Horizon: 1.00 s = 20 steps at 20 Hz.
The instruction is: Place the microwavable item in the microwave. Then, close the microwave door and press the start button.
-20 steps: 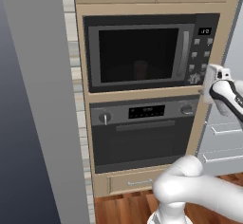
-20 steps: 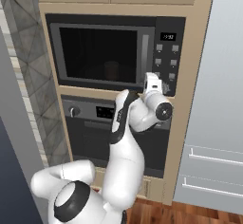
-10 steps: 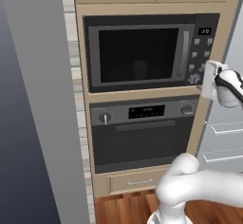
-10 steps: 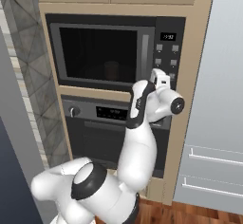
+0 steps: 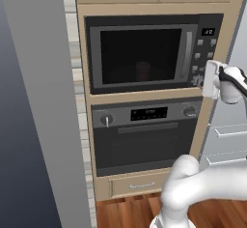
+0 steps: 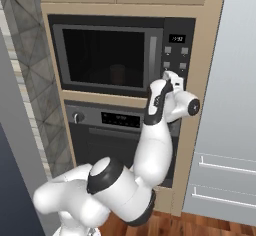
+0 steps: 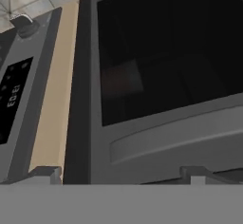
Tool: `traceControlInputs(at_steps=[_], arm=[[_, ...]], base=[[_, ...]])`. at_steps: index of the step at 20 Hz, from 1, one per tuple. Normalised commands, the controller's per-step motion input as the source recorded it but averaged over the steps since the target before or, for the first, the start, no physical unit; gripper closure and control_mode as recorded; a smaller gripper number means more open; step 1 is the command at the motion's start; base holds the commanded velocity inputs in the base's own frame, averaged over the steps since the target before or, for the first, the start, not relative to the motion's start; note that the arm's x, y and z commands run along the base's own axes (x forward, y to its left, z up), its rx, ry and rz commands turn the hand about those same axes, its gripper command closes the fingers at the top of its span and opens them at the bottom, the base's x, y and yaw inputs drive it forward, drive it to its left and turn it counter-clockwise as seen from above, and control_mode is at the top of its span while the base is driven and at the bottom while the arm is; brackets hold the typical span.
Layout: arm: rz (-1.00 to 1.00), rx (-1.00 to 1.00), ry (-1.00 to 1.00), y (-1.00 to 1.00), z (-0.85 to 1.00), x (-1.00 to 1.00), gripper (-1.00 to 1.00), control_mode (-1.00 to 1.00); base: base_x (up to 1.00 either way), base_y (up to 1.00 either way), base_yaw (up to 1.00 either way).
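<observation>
From the left base view, the microwave door (image 5: 140,55) stands shut with the tumbler cup (image 5: 142,71) dimly visible behind its dark window, and the gripper (image 5: 205,79) hovers at the lower end of the black button panel (image 5: 202,53) — so I judge the start-button press is the step in hand. From the right base view, the white arm reaches up in front of the oven (image 6: 120,130) to that panel, set in a tan cabinet wall with a grey tiled pillar (image 6: 30,75) left and wood floor below. In the hand view the fingertips (image 7: 45,173) sit wide apart, holding nothing — the next move calls for a short, square push on the button.
</observation>
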Motion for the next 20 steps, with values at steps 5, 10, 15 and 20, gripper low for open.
traceControlInputs(at_steps=[5, 10, 15, 20], arm=[[0.03, 0.03, 0.03, -0.08, -0.05, 0.29, -1.00, -1.00], [0.02, 0.02, 0.04, -0.02, -0.11, 0.30, -1.00, -1.00], [0.00, 0.01, 0.06, 0.00, -0.18, 0.35, -1.00, -1.00], [0.00, 0.02, 0.06, 0.00, -0.05, 0.37, -1.00, -1.00]], base=[[0.00, 0.00, 0.00], [0.00, 0.00, 0.00], [0.00, 0.00, 0.00], [0.00, 0.00, 0.00]])
